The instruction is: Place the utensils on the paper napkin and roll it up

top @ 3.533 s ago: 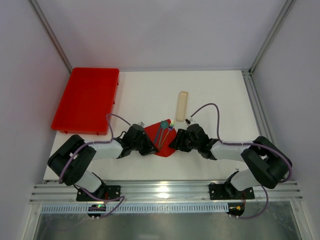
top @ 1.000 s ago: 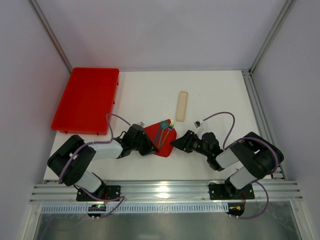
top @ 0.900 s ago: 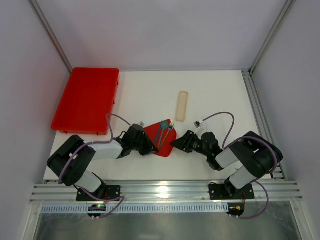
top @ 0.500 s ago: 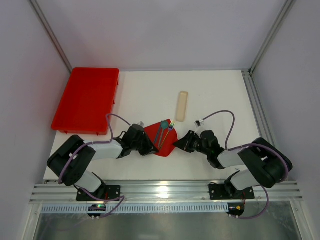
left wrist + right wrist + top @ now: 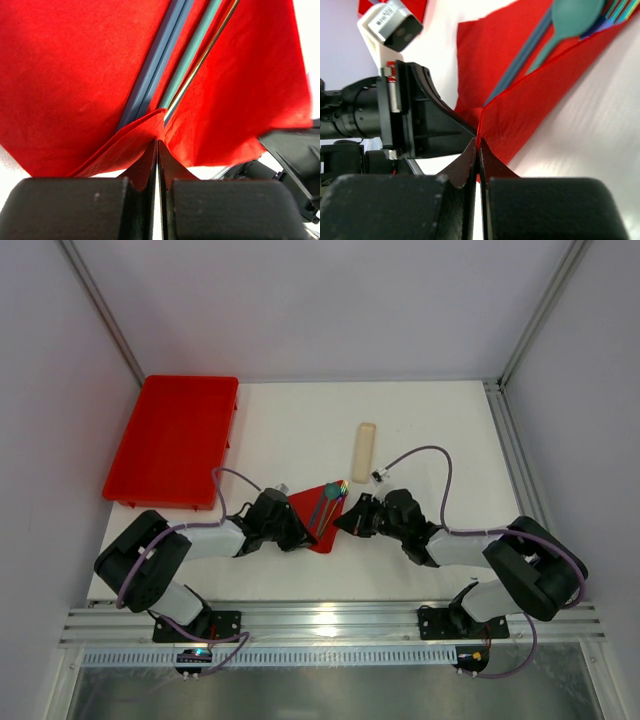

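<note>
Left gripper (image 5: 157, 145): found pinched tight on raised edge of paper napkin (image 5: 75, 75). Right gripper (image 5: 478, 142): found pinched on opposite edge. Noted utensils (image 5: 165, 65) lying on napkin between.

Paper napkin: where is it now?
Top view: the paper napkin lies front-centre on the table, pinched at opposite edges by left gripper and right gripper, utensils on it.
</note>
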`<state>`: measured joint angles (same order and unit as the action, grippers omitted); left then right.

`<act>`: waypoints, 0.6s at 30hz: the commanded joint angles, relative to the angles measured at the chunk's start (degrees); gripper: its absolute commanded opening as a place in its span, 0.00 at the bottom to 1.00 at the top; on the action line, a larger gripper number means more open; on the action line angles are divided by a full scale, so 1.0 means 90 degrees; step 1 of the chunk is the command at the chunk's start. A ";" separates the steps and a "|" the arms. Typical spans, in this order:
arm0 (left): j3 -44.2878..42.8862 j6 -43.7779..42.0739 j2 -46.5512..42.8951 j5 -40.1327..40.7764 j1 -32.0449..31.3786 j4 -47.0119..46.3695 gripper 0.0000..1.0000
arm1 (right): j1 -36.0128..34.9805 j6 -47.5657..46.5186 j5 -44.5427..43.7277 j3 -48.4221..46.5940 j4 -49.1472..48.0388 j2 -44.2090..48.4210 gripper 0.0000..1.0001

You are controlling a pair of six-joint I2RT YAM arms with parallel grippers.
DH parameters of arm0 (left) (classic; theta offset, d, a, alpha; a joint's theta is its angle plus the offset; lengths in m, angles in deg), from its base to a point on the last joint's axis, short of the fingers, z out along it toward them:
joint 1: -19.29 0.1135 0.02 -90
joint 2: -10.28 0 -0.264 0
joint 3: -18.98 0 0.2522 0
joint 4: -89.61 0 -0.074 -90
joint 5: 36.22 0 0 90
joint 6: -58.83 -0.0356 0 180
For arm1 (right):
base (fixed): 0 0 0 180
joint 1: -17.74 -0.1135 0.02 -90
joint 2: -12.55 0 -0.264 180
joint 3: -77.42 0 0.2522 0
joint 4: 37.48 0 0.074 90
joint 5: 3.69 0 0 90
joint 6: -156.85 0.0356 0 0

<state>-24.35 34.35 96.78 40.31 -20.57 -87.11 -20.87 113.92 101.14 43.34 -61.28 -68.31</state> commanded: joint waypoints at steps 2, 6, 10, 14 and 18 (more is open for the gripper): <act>-0.0065 -0.0102 -0.0119 0.0101 -0.0025 -0.0027 0.00 | -0.0124 -0.0181 -0.0192 -0.0496 0.0149 -0.0039 0.04; -0.0075 -0.0102 -0.0090 0.0091 -0.0015 -0.0037 0.00 | -0.0163 -0.0210 -0.0222 -0.0721 0.0296 -0.0117 0.04; -0.0094 -0.0102 -0.0089 0.0081 -0.0025 -0.0037 0.00 | -0.0173 -0.0210 -0.0212 -0.0916 0.0335 -0.0234 0.04; -0.0094 -0.0102 -0.0021 0.0052 -0.0015 -0.0046 0.00 | -0.0202 -0.0249 -0.0154 -0.1082 0.0326 -0.0439 0.04; -0.0094 -0.0102 -0.0011 0.0071 -0.0025 -0.0056 0.00 | -0.0241 -0.0240 -0.0134 -0.1238 0.0287 -0.0654 0.04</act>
<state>-24.35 34.35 96.78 40.28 -20.57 -87.11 -22.44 113.17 100.37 34.84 -57.39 -73.19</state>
